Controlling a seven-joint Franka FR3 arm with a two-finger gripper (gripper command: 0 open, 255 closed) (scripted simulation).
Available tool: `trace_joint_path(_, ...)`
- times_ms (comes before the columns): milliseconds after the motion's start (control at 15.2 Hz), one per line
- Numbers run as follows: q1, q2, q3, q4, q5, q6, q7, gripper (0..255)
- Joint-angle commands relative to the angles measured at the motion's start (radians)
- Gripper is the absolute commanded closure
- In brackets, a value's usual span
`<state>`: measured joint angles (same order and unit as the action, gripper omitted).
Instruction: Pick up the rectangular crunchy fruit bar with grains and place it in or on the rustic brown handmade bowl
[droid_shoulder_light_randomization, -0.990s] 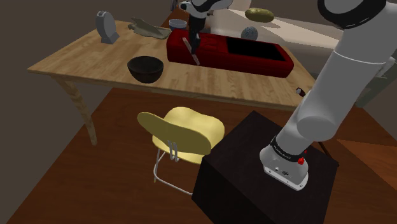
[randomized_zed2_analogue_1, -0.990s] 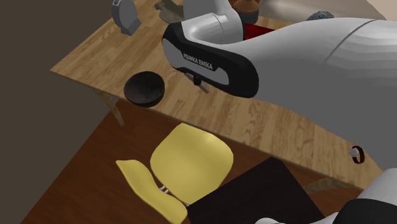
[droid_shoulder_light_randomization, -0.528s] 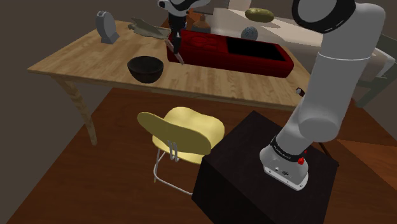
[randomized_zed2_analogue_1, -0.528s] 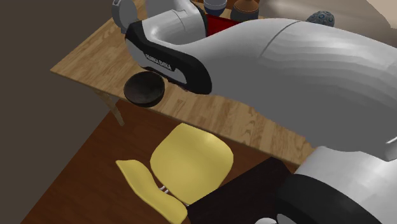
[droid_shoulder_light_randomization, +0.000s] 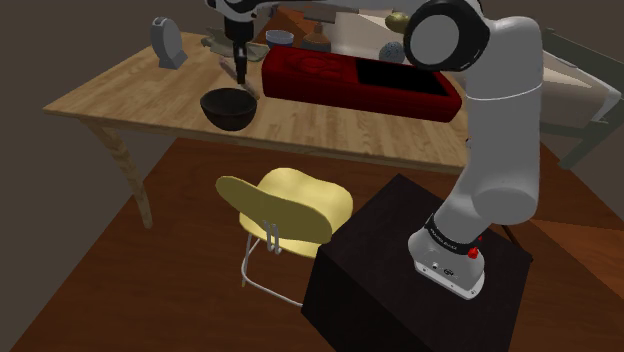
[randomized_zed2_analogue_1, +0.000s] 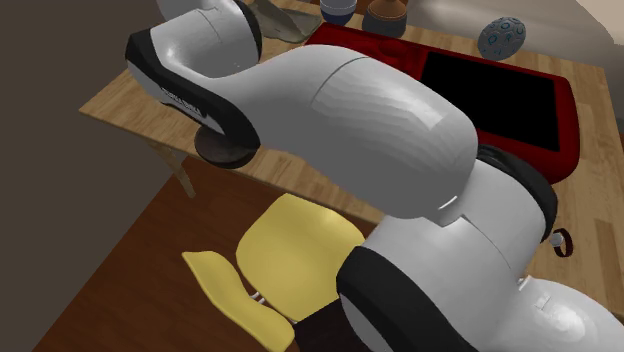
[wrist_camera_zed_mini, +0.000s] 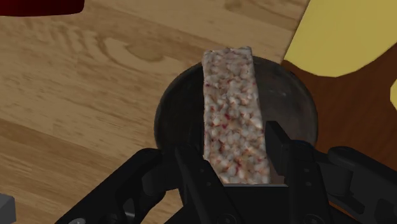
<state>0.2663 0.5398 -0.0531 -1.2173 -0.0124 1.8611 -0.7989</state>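
from the shoulder view's left, the wooden table (droid_shoulder_light_randomization: 120, 85) comes first. the dark bowl (droid_shoulder_light_randomization: 228, 108) sits close to its near edge, and the yellow chair (droid_shoulder_light_randomization: 285, 205) is below on the floor. right over the bowl hangs the gripper (droid_shoulder_light_randomization: 240, 66), its fingers closed tight near the middle of the grainy fruit bar (wrist_camera_zed_mini: 230, 108), so the bar sticks out on both sides of the fingertips. further right is the red tray (droid_shoulder_light_randomization: 350, 97), well clear of all this.

looking along the hand, the bar lines up over the bowl's mouth, but its far end reaches about as far as the rim. that's my worry. if it's let go from up here, a long stiff bar could land end first, catch the rim and tip out onto the table, or slide off the edge toward the chair. coming down carelessly could also knock the bowl, and it hasn't much table left.
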Motion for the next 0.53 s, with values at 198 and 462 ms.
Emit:
trace_joint_path(198, 0.029, 0.152, 0.008, 0.224, -0.003, -0.075, 0.04, 255)
trace_joint_path(462, 0.03, 0.143, 0.008, 0.156, -0.003, -0.015, 0.042, 255)
